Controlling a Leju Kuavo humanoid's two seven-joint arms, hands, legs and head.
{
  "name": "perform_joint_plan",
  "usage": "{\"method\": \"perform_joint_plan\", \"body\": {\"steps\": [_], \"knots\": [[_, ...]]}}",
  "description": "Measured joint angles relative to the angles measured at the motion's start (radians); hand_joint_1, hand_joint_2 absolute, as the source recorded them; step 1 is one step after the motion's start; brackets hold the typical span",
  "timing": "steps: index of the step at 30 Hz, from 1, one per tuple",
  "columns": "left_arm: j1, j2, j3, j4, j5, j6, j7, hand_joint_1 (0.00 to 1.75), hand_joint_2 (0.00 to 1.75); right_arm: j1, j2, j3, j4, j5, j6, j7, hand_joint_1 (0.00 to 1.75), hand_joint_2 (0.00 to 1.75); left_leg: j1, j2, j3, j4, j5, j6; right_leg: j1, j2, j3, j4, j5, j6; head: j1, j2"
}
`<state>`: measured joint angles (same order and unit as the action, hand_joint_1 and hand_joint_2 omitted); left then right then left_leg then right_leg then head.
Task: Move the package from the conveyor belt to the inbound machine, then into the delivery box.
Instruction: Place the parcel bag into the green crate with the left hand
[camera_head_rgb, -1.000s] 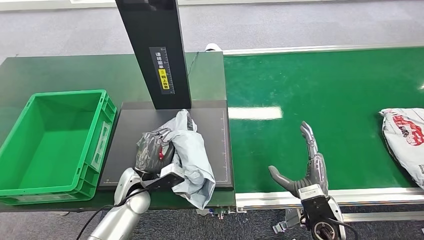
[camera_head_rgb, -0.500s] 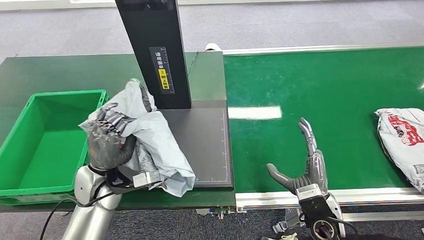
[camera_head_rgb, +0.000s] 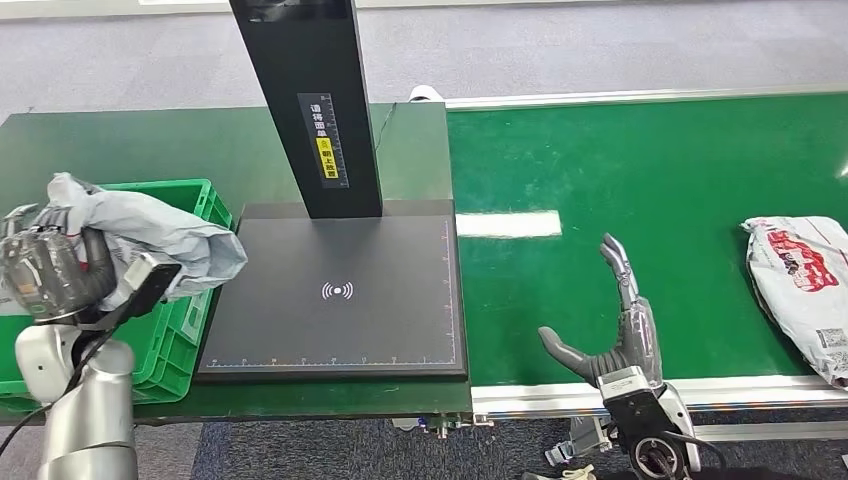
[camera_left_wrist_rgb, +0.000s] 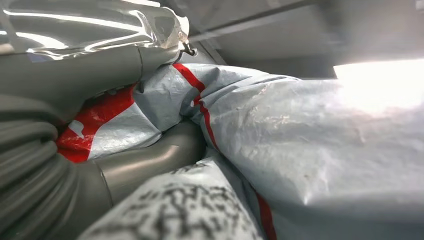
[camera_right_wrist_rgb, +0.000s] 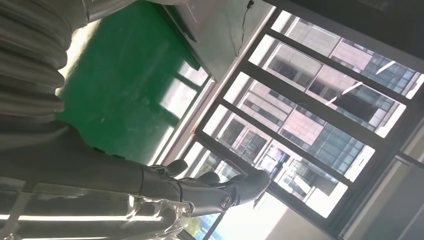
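package (camera_head_rgb: 165, 235) carried over green bin (camera_head_rgb: 190, 325)

Bright even light; belt glare; wrist blur.

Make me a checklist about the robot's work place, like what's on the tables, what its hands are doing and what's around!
Surface: green conveyor belt beside a dark green table.
Job's things: grey package held up over the green delivery box; black inbound machine plate is bare.
Clutter: second package, white with red print, waits on the belt's far right.
Hands: left hand grips the grey package; right hand is open, holding nothing, near the belt's front edge.
Cables: thin dark cable behind the machine's post.
Surroundings: grey floor; the right wrist view shows large windows.
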<state>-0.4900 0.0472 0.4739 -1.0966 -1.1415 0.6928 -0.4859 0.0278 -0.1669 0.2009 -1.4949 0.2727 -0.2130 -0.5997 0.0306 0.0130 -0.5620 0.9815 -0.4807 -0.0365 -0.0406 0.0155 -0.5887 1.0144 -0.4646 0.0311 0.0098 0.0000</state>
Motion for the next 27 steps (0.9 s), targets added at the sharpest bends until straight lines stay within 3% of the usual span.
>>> {"method": "perform_joint_plan", "body": {"steps": [4,7,13,17,20,24,25,27], "knots": [[-0.036,0.034,0.131,0.078,0.044,-0.001,0.0,1.75,1.75,0.002,-0.005,0.006,0.002,-0.005,-0.013,0.0,0.0,1.75,0.0,0.0,0.0,0.0,0.0,0.0,0.0,0.0,-0.002,0.0,0.0,0.0,-0.001,0.0],[-0.054,0.057,0.155,0.156,0.083,-0.017,0.029,1.75,1.75,0.006,-0.005,0.008,0.002,-0.002,-0.023,0.003,0.0,1.75,0.0,-0.001,-0.001,0.0,0.0,0.0,0.0,-0.001,-0.002,0.0,0.0,0.0,0.0,0.0],[-0.082,0.084,0.023,0.324,0.127,-0.163,0.185,1.75,1.75,-0.001,-0.013,0.011,0.002,-0.012,-0.011,0.017,0.0,1.75,-0.001,-0.002,-0.001,0.0,0.0,0.001,-0.001,-0.002,0.0,0.0,0.0,0.0,0.0,0.0],[-0.116,0.096,-0.054,0.412,0.251,-0.373,0.161,1.74,1.75,-0.018,-0.026,0.012,0.004,-0.026,0.003,0.025,0.0,1.75,-0.002,-0.008,0.0,0.0,0.002,0.002,-0.002,-0.009,0.003,0.0,0.0,0.001,-0.001,0.0],[-0.134,0.106,-0.101,0.456,0.29,-0.412,0.154,1.47,1.75,-0.037,-0.033,0.014,0.011,-0.031,0.012,0.027,0.0,1.75,-0.002,-0.014,0.001,0.0,0.004,0.003,-0.002,-0.016,0.006,-0.001,-0.001,0.001,-0.001,0.0],[-0.14,0.113,-0.156,0.48,0.34,-0.398,0.133,0.16,1.75,-0.058,-0.038,0.026,0.02,-0.036,0.02,0.027,0.0,1.75,-0.002,-0.018,0.003,0.0,0.006,0.003,-0.003,-0.02,0.011,-0.001,-0.001,0.001,-0.001,0.0],[-0.14,0.113,-0.165,0.481,0.353,-0.393,0.126,0.04,1.75,-0.061,-0.039,0.029,0.021,-0.037,0.021,0.027,0.0,1.75,-0.003,-0.019,0.003,0.0,0.006,0.004,-0.003,-0.02,0.011,-0.001,-0.001,0.001,-0.001,0.0],[-0.137,0.113,-0.181,0.479,0.371,-0.362,0.12,0.0,1.75,-0.064,-0.039,0.037,0.021,-0.038,0.022,0.027,0.0,1.75,-0.004,-0.019,0.003,0.0,0.007,0.004,-0.004,-0.021,0.012,-0.001,-0.001,0.002,-0.001,0.0]]}}
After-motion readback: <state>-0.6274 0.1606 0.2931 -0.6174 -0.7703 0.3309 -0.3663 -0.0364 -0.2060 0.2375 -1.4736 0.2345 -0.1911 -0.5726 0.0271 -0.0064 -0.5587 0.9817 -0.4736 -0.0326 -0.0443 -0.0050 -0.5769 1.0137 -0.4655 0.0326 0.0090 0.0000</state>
